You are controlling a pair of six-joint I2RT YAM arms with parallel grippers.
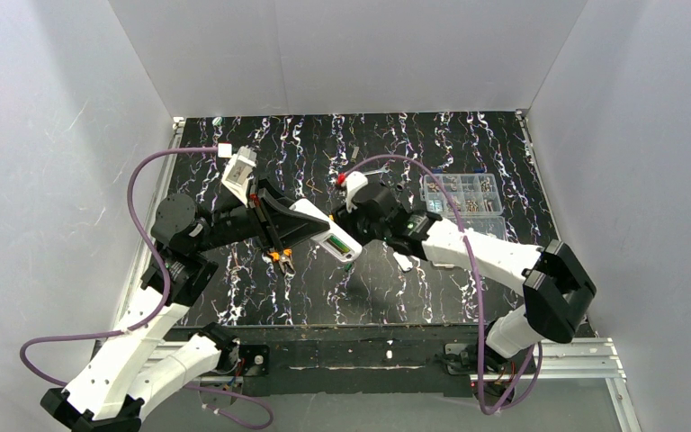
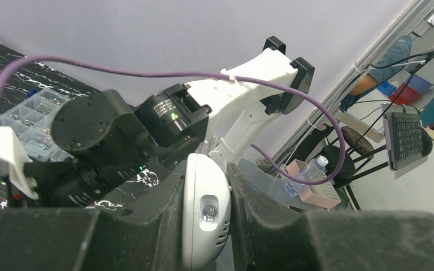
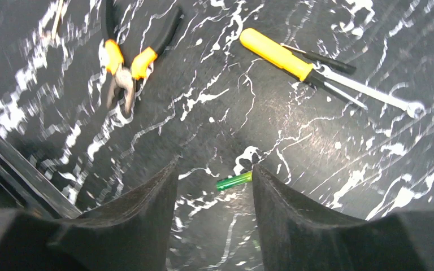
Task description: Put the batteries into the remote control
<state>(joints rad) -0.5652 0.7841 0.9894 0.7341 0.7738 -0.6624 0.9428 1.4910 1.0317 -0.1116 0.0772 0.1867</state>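
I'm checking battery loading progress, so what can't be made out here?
Top view: green patch on the white oblong plastic remote control, battery or display, too small.
Left wrist: remote's sides hidden by left fingers.
Right wrist: slim green cylindrical battery's polarity, too small.

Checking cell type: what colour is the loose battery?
Green; the battery shows best in the right wrist view.

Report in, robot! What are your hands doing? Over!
Left fingers shut on the remote control. Right fingers open, empty, above a green battery lying on the table. Pliers and screwdriver off to the side, nothing blocking.
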